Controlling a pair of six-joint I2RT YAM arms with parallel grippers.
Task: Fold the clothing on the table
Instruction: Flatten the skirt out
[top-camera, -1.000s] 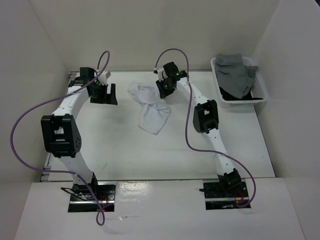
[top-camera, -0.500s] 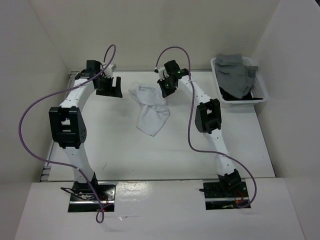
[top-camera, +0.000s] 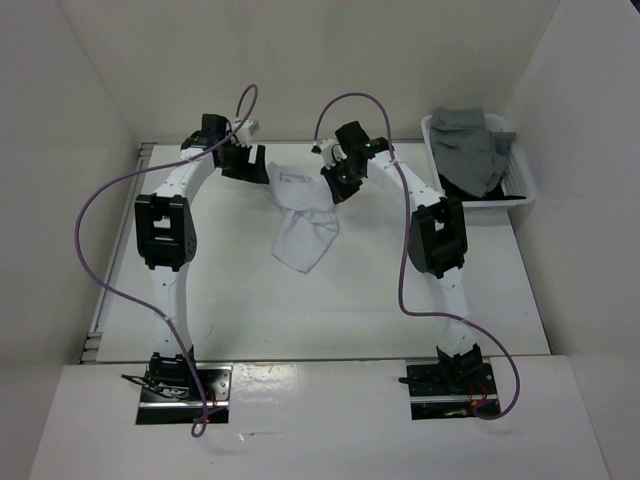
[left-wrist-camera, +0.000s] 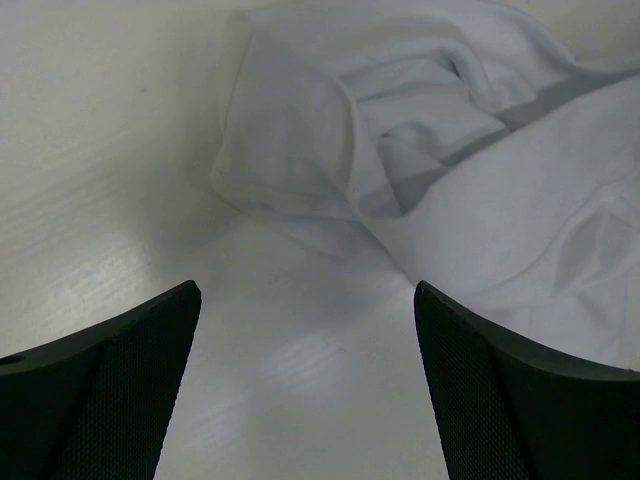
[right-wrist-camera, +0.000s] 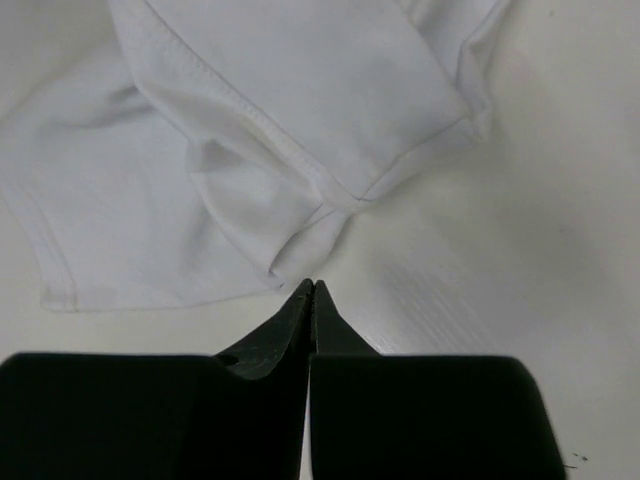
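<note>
The white clothing (top-camera: 305, 215) lies crumpled on the table (top-camera: 230, 290) at the middle back, bunched at its far end and tapering toward me. My left gripper (top-camera: 252, 165) hovers open at the clothing's far left edge. In the left wrist view its gap (left-wrist-camera: 307, 290) shows bare table, with the folded fabric (left-wrist-camera: 450, 150) just ahead and to the right. My right gripper (top-camera: 337, 185) is at the clothing's far right side. Its fingers (right-wrist-camera: 313, 285) are pressed shut, tips meeting at a hemmed fold of the cloth (right-wrist-camera: 300, 90); no fabric shows between them.
A white plastic basket (top-camera: 523, 190) stands at the back right with a grey garment (top-camera: 470, 145) and a black garment (top-camera: 455, 188) in it. Walls enclose the table at the back and on both sides. Purple cables loop off both arms.
The left arm has swung right along the back of the table up to the clothing's left edge. The right gripper has closed at the cloth's right side. The clothing has barely shifted.
</note>
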